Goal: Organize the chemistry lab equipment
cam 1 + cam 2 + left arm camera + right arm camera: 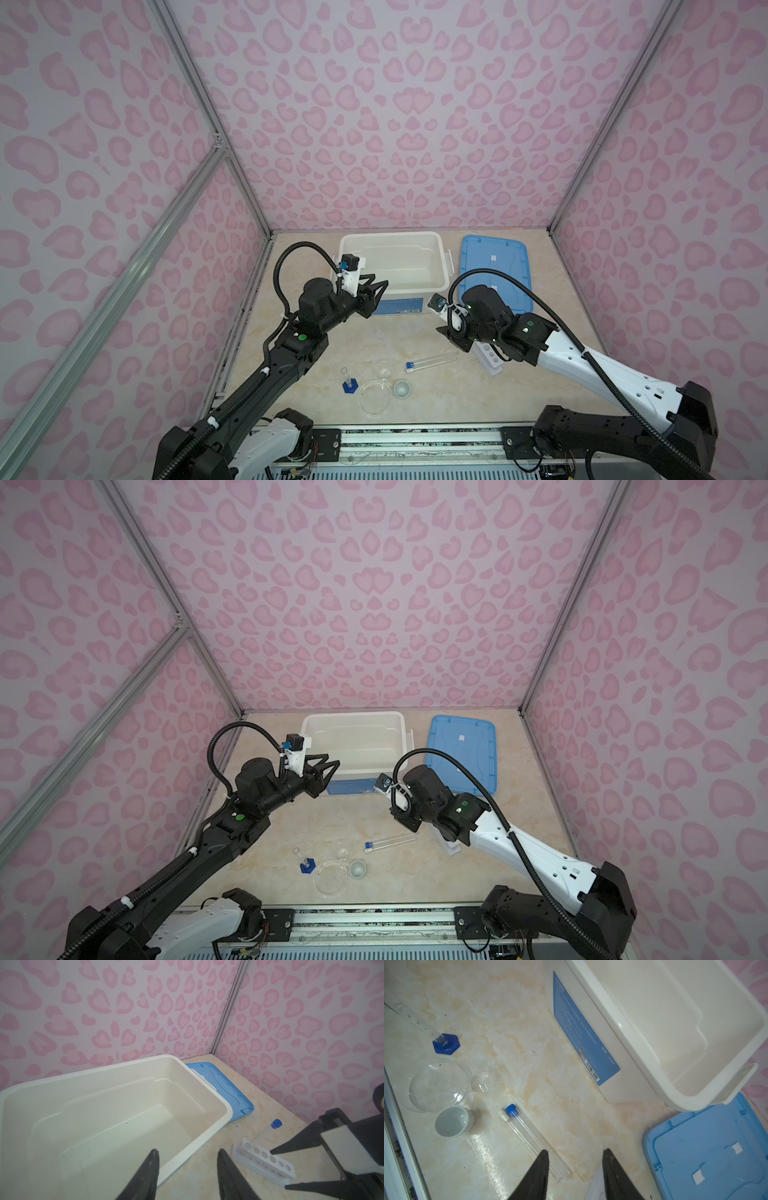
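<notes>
White and open, the bin had its blue lid lying flat just beside its right end. The left gripper hung over the bin's near left corner, its jaws partly spread with nothing between them. The right gripper hung in front of the bin's right end, jaws likewise partly spread and empty. The white six-hole rack lay under it; whether a fingertip touched the rack could not be told. Two clear test tubes, one blue-capped and one pale-capped, lay side by side in front of the bin, just left of the rack. Farther from the bin, near the table's front edge, stood the small blue-based cylinder, the clear round dish and the small cup, close together.
</notes>
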Controlling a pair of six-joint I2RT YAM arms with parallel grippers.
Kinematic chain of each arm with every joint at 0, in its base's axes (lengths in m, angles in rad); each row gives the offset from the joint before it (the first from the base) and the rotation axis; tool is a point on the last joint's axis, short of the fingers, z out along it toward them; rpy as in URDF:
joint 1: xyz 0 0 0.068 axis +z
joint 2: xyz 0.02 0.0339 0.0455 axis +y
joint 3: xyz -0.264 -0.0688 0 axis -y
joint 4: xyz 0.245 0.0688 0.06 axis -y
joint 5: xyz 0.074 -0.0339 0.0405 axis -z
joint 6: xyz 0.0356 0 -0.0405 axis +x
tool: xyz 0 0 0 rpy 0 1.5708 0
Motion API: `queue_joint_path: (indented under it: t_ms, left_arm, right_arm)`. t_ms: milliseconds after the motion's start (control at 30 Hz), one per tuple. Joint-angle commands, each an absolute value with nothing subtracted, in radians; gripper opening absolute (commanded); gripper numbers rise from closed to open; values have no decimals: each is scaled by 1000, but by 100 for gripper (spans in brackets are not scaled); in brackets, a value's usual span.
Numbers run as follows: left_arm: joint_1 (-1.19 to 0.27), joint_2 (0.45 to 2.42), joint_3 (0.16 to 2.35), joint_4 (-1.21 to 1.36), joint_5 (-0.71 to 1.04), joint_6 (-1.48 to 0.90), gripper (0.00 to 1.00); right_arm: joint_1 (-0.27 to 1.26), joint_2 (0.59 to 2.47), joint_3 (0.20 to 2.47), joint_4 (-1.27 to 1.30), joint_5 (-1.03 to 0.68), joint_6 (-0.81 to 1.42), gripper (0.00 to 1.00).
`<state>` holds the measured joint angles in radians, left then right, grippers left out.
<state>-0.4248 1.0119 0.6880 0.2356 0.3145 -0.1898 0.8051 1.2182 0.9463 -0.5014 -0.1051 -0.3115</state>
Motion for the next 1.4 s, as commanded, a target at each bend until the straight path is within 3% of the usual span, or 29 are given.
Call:
queue_joint_path:
  t_ms: [0,433,1367]
  left_arm:
    - [-401,984,664,295,305,-215,48]
    - [-391,1008,630,345,248,-229,47]
    - [-390,1042,627,368,216,-236,46]
  right_arm:
    - [810,1266,953,-530,-130,-359,44]
    - [863,1524,1018,-652,-83,-463,44]
    - [857,1661,980,-525,-129,-514,39]
